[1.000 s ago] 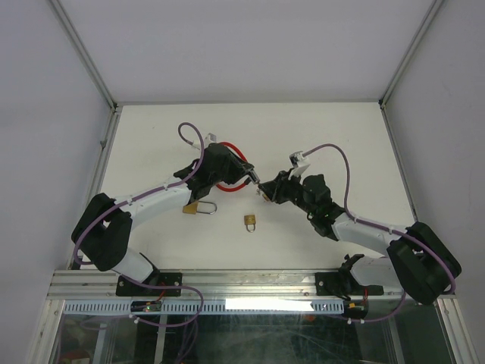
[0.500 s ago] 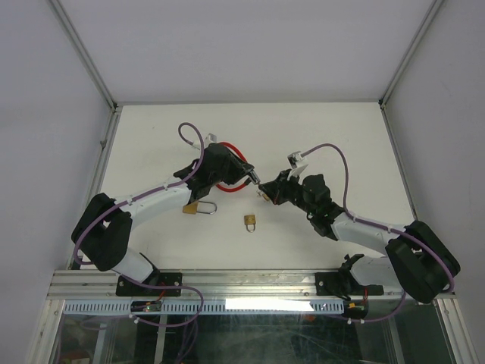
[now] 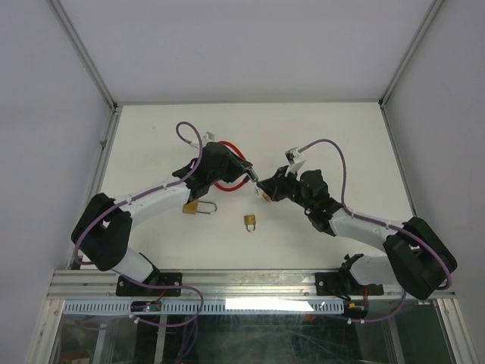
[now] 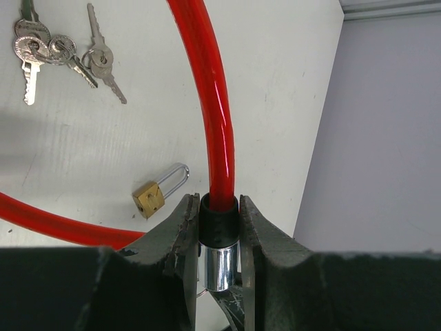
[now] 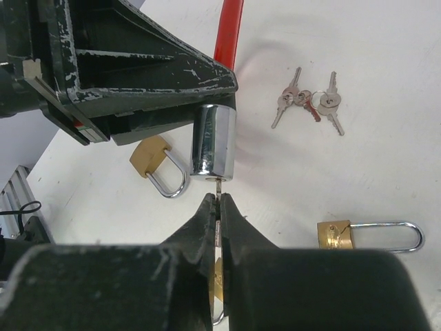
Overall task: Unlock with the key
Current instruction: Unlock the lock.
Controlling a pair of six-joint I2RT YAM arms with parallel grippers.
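A red cable lock (image 3: pixel 231 148) lies at mid-table. My left gripper (image 4: pixel 219 203) is shut on its black collar and holds the chrome lock cylinder (image 4: pixel 220 265) off the table; the red cable (image 4: pixel 215 103) arcs away from the jaws. My right gripper (image 5: pixel 219 200) is shut on a small key (image 5: pixel 219 185). The key's tip sits at the keyhole in the cylinder's end face (image 5: pixel 213 148). In the top view the two grippers meet tip to tip, left (image 3: pixel 246 176) and right (image 3: pixel 262 186).
A brass padlock (image 3: pixel 198 207) lies by the left forearm and a smaller one (image 3: pixel 250 221) at centre front. A bunch of spare keys (image 4: pixel 62 48) lies beyond the cable, also in the right wrist view (image 5: pixel 306 100). Another padlock (image 5: pixel 337 234) lies to the right.
My right gripper has edged left toward the left gripper, bringing the key closer into the cylinder. The left gripper holds nearly still.
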